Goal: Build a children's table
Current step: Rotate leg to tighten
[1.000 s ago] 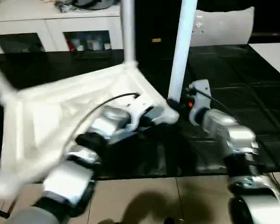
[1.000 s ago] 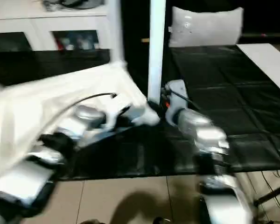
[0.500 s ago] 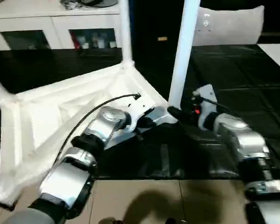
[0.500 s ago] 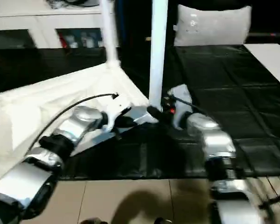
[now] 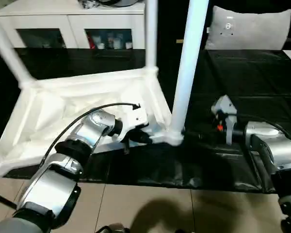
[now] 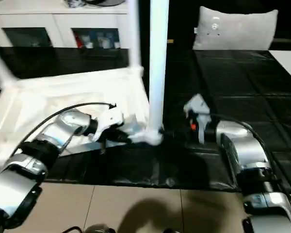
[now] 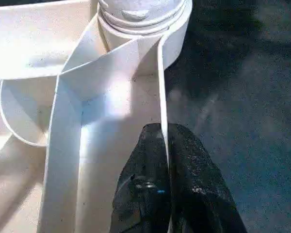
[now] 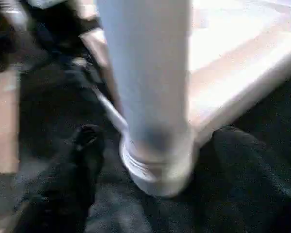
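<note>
The children's table top (image 5: 63, 107) lies upside down on the black work table, ribbed underside up. Three white legs stand in its corner sockets: the near one (image 5: 186, 68), a far one (image 5: 151, 34) and a left one (image 5: 7, 48). My left gripper (image 5: 141, 137) is shut on the top's thin rim wall (image 7: 161, 97), just beside the near corner socket (image 7: 140, 19). My right gripper (image 5: 190, 134) is open at the base of the near leg (image 8: 145, 73), with its black fingers just to the right of the socket.
The work table's front edge (image 5: 150, 182) runs just under both forearms, with tiled floor (image 5: 150, 208) below it. A white cabinet (image 5: 72, 19) stands at the back left and a pale grey cushion (image 5: 252, 29) at the back right.
The head view has shifted. My right gripper has opened near the base of the near leg, fingers now just to the right of it. My left gripper stays shut on the rim.
</note>
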Tool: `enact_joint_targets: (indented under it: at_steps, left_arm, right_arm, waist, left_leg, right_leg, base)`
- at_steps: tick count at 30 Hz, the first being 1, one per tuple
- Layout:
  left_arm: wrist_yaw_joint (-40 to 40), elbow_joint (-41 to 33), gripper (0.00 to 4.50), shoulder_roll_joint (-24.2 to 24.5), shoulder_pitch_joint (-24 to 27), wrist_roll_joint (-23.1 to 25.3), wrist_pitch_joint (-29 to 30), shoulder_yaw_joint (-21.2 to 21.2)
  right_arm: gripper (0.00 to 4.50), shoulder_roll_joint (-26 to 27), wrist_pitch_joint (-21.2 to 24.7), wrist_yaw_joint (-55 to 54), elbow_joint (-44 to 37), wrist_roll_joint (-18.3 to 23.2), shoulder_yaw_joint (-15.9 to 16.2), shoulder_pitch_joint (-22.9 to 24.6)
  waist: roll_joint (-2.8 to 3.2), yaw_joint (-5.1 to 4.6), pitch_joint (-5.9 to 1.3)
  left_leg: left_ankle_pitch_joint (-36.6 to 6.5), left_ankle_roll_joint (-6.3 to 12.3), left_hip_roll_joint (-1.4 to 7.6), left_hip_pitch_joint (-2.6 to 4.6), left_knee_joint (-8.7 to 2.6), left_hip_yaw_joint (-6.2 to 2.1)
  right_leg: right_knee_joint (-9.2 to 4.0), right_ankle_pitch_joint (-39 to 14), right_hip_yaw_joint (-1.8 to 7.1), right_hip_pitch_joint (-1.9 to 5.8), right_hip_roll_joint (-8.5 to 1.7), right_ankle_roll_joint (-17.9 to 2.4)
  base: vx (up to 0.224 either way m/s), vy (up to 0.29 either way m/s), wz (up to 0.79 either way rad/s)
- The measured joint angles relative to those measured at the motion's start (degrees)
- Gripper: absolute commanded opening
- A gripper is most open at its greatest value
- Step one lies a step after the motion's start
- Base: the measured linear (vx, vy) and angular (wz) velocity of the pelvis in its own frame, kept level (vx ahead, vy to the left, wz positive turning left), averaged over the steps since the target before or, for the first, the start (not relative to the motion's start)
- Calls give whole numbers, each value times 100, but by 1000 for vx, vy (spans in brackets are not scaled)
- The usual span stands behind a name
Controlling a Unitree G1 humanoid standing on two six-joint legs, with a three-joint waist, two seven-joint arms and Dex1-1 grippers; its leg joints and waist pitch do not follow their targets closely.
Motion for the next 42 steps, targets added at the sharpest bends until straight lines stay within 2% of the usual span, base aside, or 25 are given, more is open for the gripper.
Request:
enact_joint_targets:
  at_steps: [2,4,6,10,11,16,17,20,24,27,28,29,32,35,37,38,42]
  left_arm:
    - [-235,-41,0,25,1,-2,-57,-71]
    - [-425,-100,0,34,20,-3,-71,-107]
    - [-568,-174,0,43,46,-7,-93,-143]
    - [-654,-204,0,42,50,-12,-160,-193]
    - [-678,-209,0,41,49,-11,-173,-198]
    - [-702,-209,0,40,50,-11,-185,-203]
    - [-705,-209,0,39,51,-11,-181,-203]
    - [-734,-210,0,22,56,-40,-113,-184]
    - [-704,-216,0,-111,74,-156,375,-12]
    - [-118,-162,0,-222,39,-153,825,166]
    - [199,-89,0,-278,20,-133,957,242]
    - [571,18,0,-358,-51,-117,1112,313]
    - [1168,121,0,-610,-120,-133,1412,467]
    - [1962,180,0,-905,-229,-130,1808,639]
    - [2194,175,0,-1010,-241,-130,1911,708]
    - [2274,161,0,-1060,-241,-132,1953,737]
    - [2374,158,0,-1113,-242,-136,1946,787]
  right_arm:
    - [338,-24,18,218,-57,65,22,9]
    - [334,-51,32,322,-61,123,49,19]
    - [303,-51,71,407,-75,146,103,32]
    - [283,-50,132,544,-104,194,180,38]
    - [259,-50,155,584,-112,204,197,38]
    - [227,-63,268,641,-171,204,234,46]
    - [208,-64,306,641,-177,213,233,46]
    - [199,-79,366,640,-230,221,232,60]
    - [197,46,691,418,-418,371,68,188]
    - [196,421,873,-420,-444,292,-146,195]
    - [196,651,927,-863,-393,154,-219,122]
    - [196,932,966,-1455,-309,11,-312,22]
    - [195,1302,1055,-2428,-151,-165,-464,-178]
    - [195,1926,1020,-3710,122,-398,-697,-453]
    - [195,2073,909,-4086,203,-472,-720,-507]
    - [249,2092,763,-4135,261,-479,-736,-507]
    - [275,2124,551,-4110,351,-485,-768,-503]
  waist:
    - [0,27,0]
    - [0,52,0]
    - [0,66,0]
    - [0,71,0]
    - [0,70,0]
    - [0,71,0]
    - [0,71,0]
    - [1,74,-1]
    - [3,85,-2]
    - [12,22,-8]
    - [12,-32,-8]
    - [14,-125,-9]
    - [18,-318,-13]
    - [21,-453,-15]
    - [23,-485,-16]
    - [23,-483,-17]
    - [24,-471,-18]
  left_leg:
    - [0,0,1,1,6,0]
    - [0,-1,1,2,8,0]
    - [0,-1,1,2,9,0]
    - [0,-1,1,1,9,0]
    - [0,-1,1,1,9,0]
    - [0,-1,2,1,9,0]
    - [0,-1,2,1,9,0]
    - [0,-2,2,1,9,0]
    - [0,-1,1,1,9,1]
    - [3,-22,1,11,10,2]
    - [-1,-40,2,18,10,2]
    - [3,-47,3,19,11,2]
    - [1,-52,3,22,5,2]
    - [0,-50,4,20,2,0]
    - [-3,-41,2,17,1,-1]
    - [-5,-33,2,16,0,-2]
    - [2,-9,1,7,-14,-3]
  right_leg:
    - [2,1,1,1,0,-2]
    - [3,2,1,3,-1,-2]
    - [4,2,0,3,-1,-2]
    - [4,2,0,3,-1,-2]
    - [4,1,0,3,-1,-2]
    - [4,1,0,3,-1,-2]
    - [4,1,-1,3,-1,-1]
    - [3,1,-1,3,-1,-1]
    - [3,1,0,3,-2,-1]
    - [9,7,-1,6,-2,-6]
    - [12,8,-1,10,0,-6]
    - [12,9,-4,9,1,-6]
    - [-13,12,-14,21,2,-1]
    - [-22,13,-17,24,3,0]
    - [-25,13,-17,26,3,1]
    - [-29,12,-17,28,3,2]
    - [-39,11,-16,23,2,5]
  base:
    - [0,0,0]
    - [0,0,0]
    - [0,0,0]
    - [0,0,0]
    - [0,0,0]
    - [0,0,0]
    - [0,0,0]
    - [0,0,0]
    - [0,0,0]
    - [0,0,0]
    - [0,0,0]
    - [0,0,0]
    - [0,0,0]
    - [0,0,0]
    - [0,0,0]
    - [0,0,0]
    - [0,0,0]
